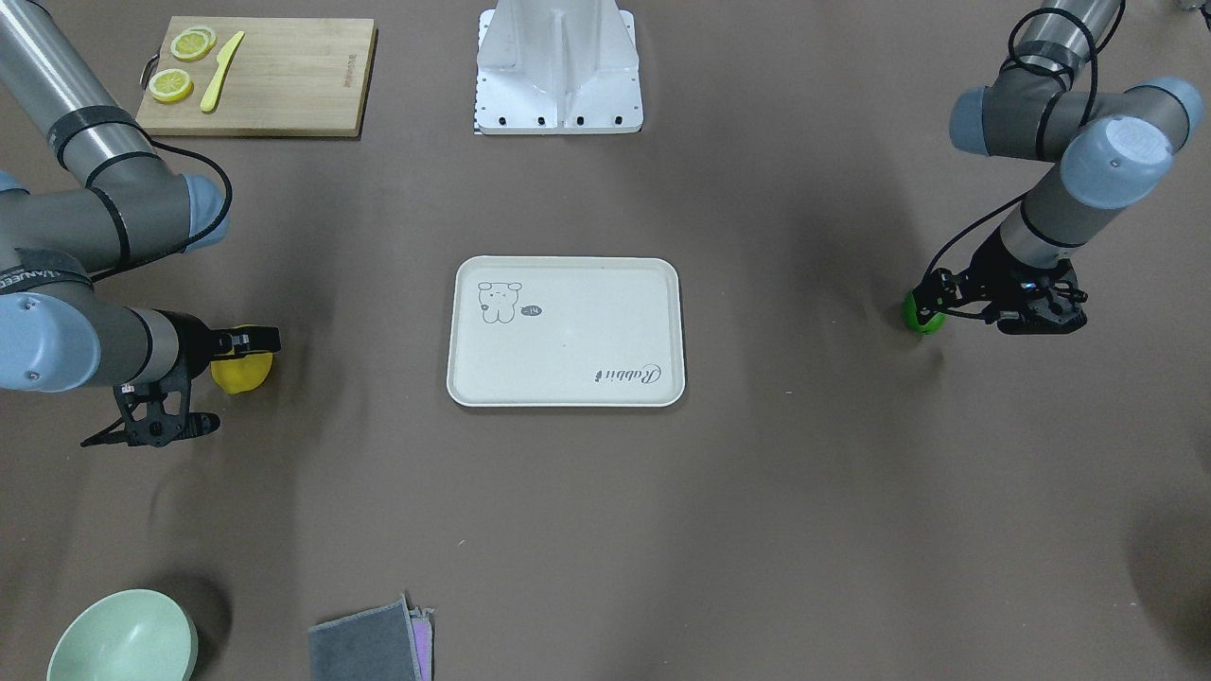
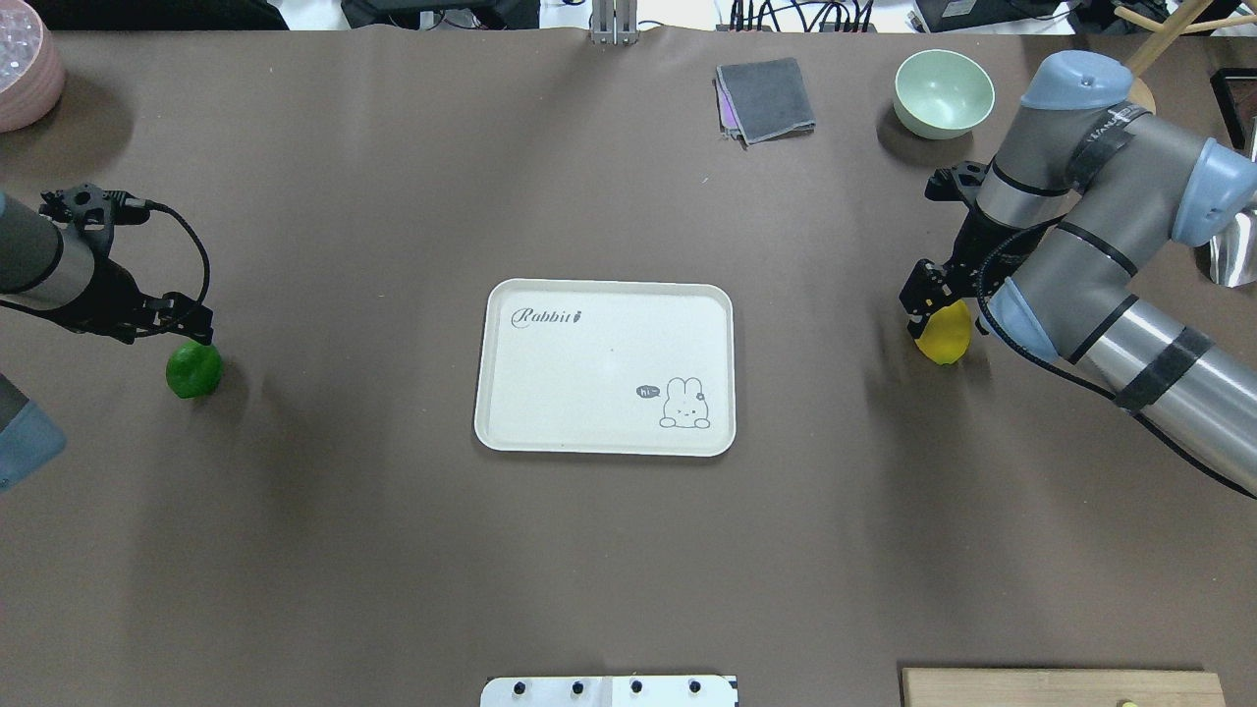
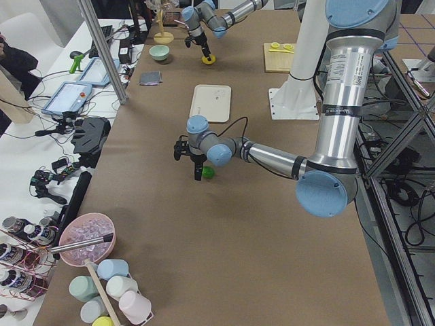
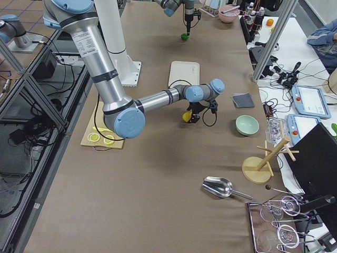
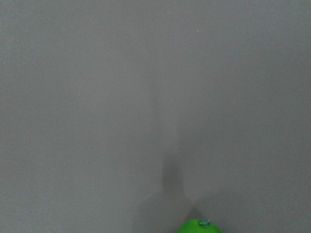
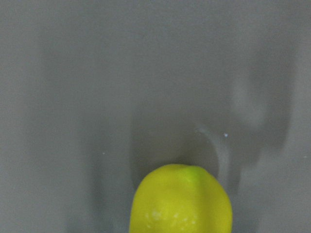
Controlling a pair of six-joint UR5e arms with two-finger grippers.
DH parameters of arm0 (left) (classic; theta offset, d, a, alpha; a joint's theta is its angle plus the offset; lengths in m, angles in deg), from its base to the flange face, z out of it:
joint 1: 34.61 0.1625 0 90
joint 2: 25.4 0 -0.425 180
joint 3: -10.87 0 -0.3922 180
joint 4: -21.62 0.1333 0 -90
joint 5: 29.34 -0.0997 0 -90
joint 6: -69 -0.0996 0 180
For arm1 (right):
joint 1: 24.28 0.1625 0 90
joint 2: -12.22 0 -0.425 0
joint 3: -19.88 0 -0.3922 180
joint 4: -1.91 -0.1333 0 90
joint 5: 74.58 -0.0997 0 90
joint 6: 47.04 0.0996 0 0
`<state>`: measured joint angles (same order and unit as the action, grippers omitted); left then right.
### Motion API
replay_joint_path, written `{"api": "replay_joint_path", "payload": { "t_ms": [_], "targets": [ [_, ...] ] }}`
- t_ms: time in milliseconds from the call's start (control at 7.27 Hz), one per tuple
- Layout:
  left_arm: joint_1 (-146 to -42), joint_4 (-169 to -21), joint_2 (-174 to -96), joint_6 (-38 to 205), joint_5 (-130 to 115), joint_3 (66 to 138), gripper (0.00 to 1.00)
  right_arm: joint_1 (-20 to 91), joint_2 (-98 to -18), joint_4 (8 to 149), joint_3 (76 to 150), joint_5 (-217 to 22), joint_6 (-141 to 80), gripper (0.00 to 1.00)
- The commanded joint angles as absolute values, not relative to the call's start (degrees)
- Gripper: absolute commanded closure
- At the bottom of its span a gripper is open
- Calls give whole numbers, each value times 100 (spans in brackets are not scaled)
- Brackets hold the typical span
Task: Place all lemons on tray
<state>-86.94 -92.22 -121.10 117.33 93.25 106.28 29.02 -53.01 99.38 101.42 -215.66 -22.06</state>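
— Where did we find the lemons?

— Both lay on the brown table (image 2: pixel 589 550), well apart from the tray (image 2: pixel 589 363), which sat in the middle with neither fruit on it. The yellow lemon (image 2: pixel 945 334) was out on the right arm's side and the green lemon (image 2: pixel 193 370) on the left arm's.

— And the claws?

— The right gripper (image 2: pixel 931 299) hung right at the yellow one, its black parts overlapping the top of the fruit in the overhead view. The left gripper (image 2: pixel 191 326) stood just beside the green one. Both had their jaws spread wide, though the wrist views showed only fruit and table, no fingers.

— How did we expect the fruit to handle?

— We judged them light and firm, with smooth skin, the green one glossier. Being rounded, they seemed likely to roll or squirt out if pinched off-centre or near a pointed end.

— So where did we mean to take hold?

— Across the widest part of the belly, with fingers on opposite sides of the short axis and the tips low enough to pass the middle. A moderate squeeze seemed enough. The smaller green one left us less margin for a crooked approach.
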Motion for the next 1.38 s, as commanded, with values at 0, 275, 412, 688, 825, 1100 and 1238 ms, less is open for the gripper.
{"api": "replay_joint_path", "payload": {
  "t_ms": [0,275,412,688,825,1100,1238],
  "targets": [
    [-8691,-9193,-12199,11743,9546,10623,3,2880,-5308,9964,10144,-21574,-2217,57],
    [-8595,-9228,-12191,11734,9512,10483,3,2924,-5273,9982,10232,-21521,-2243,85],
    [-8533,-9228,-12191,11734,9538,10413,3,2933,-5221,9982,10319,-21495,-2235,87],
    [-8488,-9246,-12199,11743,9582,10359,3,2933,-5011,9947,10618,-21582,-2156,87],
    [-8480,-9246,-12191,11743,9582,10403,3,2933,-4705,9990,10645,-21609,-1947,87],
    [-8480,-9246,-12164,11735,9957,10360,48,2610,-4150,9973,10549,-21626,-1489,87],
    [-8480,-9254,-12103,11734,10012,10394,83,2451,-3992,9938,10549,-21670,-1514,87]
  ]
}}
